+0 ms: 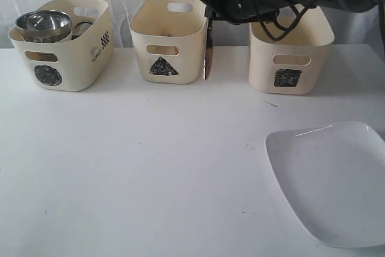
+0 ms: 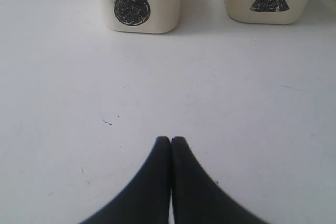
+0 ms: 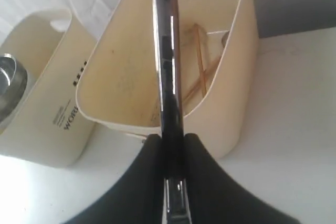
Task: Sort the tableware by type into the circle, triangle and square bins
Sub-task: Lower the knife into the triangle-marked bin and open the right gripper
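Now the right gripper (image 3: 170, 141) pinches the metal knife (image 1: 206, 58), which hangs upright just beside the triangle bin (image 1: 174, 33) at the tabletop's far edge. The left gripper (image 2: 171, 141) has its fingers pressed together, empty.

Three cream tubs in a row at the back of the white table (image 1: 150, 167): circle bin (image 1: 60, 49) on the left, triangle bin (image 1: 168, 40) in the middle, square bin (image 1: 289, 58) on the right. A shiny steel bowl (image 1: 43, 23) pokes out of the circle bin. The right gripper (image 1: 207, 7) reaches in from the upper right, pinching a metal knife (image 1: 206, 52) that hangs straight down just beside the triangle bin's right wall. A large white square plate (image 1: 331, 182) lies flat at the near right.
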